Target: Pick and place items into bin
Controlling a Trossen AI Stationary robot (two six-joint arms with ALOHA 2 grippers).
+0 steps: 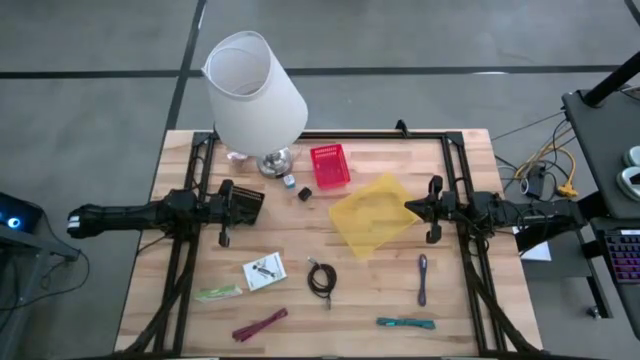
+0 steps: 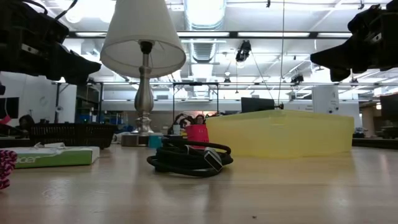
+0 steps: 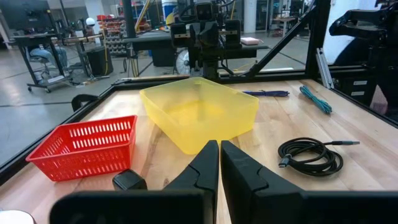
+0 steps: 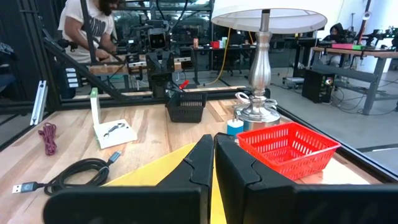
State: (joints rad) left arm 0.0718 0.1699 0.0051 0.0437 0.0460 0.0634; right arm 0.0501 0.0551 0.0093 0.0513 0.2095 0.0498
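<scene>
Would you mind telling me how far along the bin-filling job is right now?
Nothing looks done: the yellow bin appears empty. Nothing is in hand; the left gripper and right gripper are shut on nothing, above the table. Left out: black cable, white card packet, green strip, and the maroon, teal and purple ties.

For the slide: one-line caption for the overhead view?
Both arms parked with tools shut, left tool and right tool flanking the yellow bin; cable, ties and card packet still loose on the table.
</scene>
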